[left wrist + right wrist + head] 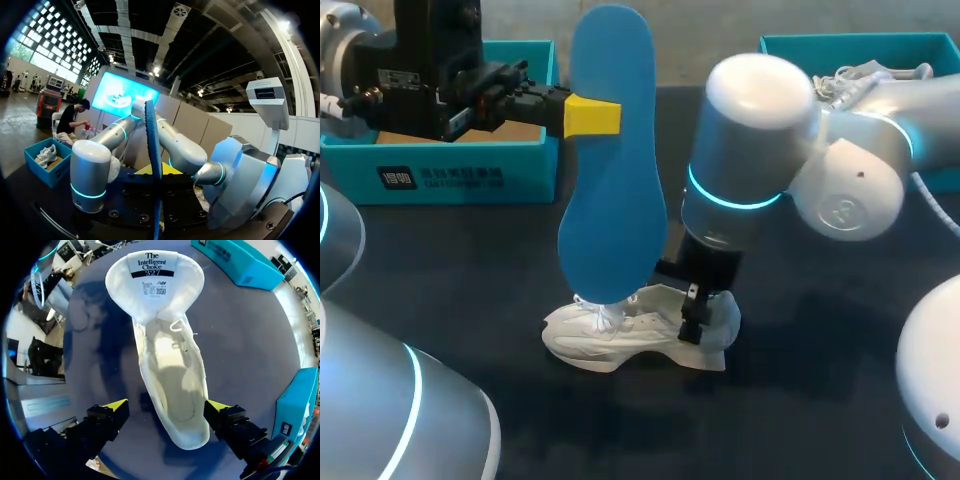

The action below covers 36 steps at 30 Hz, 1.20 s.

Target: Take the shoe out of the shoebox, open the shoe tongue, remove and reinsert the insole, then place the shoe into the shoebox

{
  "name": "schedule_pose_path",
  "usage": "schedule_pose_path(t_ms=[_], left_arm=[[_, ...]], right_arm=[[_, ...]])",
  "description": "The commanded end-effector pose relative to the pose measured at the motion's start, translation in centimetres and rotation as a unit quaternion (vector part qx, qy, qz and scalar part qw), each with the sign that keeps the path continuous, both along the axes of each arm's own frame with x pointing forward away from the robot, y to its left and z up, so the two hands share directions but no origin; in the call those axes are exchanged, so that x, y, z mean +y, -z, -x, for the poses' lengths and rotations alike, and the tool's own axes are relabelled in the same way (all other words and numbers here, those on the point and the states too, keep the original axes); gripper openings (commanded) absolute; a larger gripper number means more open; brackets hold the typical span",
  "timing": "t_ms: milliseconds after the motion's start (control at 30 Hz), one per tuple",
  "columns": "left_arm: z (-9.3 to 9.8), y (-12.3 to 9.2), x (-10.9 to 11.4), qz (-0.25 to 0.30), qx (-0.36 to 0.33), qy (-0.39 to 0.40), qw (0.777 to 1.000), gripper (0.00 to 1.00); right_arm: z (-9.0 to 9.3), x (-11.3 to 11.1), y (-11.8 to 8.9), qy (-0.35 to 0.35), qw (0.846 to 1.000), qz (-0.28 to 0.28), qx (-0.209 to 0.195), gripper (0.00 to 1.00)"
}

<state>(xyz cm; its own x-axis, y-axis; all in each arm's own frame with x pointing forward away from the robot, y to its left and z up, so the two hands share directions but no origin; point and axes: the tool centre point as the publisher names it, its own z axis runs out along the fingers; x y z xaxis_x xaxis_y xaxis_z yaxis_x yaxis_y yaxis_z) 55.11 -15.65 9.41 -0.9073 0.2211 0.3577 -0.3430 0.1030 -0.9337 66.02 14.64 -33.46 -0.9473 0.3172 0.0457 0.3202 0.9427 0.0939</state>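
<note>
left gripper [592,116]: jaws clamped on the blue insole [612,200], gripping it edge-on near its upper half. the insole stands upright. its lower end sits over the lace area of the shoe [172,370]; contact there cannot be told. the left wrist lies level, reaching in over the left shoebox [450,175].

right gripper [166,407]: jaws apart, one finger on each side of the shoe's heel, not clamped. the right forearm points straight down.

the white shoe stands on the dark table [470,260], outside both boxes, with its tongue [154,285] folded wide open. a second box [860,45] sits at the far right.
</note>
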Motion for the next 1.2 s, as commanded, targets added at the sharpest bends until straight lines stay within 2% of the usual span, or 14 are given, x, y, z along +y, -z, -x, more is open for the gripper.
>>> schedule_pose_path(t_ms=[33,300,533,833,1200], left_arm=[[-0.1,0.0,-0.2,-0.001,0.0,0.001,1.0,0.0],[-0.1,0.0,-0.2,-0.001,0.0,0.001,1.0,0.0],[-0.1,0.0,-0.2,-0.001,0.0,0.001,1.0,0.0],[-0.1,0.0,-0.2,-0.001,0.0,0.001,1.0,0.0],[-0.1,0.0,-0.2,-0.001,0.0,0.001,1.0,0.0]], right_arm=[[-0.2,0.5,-0.4,-0.004,1.0,0.006,-0.002,1.0],[-1.3,1.8,-2.2,-0.026,0.999,0.02,-0.006,1.0],[-3.0,2.6,-2.4,-0.045,0.999,0.024,-0.007,1.0],[-4.5,3.3,-0.2,-0.059,0.998,0.028,-0.003,1.0],[-4.8,3.1,2.7,-0.054,0.998,0.016,-0.007,1.0]])
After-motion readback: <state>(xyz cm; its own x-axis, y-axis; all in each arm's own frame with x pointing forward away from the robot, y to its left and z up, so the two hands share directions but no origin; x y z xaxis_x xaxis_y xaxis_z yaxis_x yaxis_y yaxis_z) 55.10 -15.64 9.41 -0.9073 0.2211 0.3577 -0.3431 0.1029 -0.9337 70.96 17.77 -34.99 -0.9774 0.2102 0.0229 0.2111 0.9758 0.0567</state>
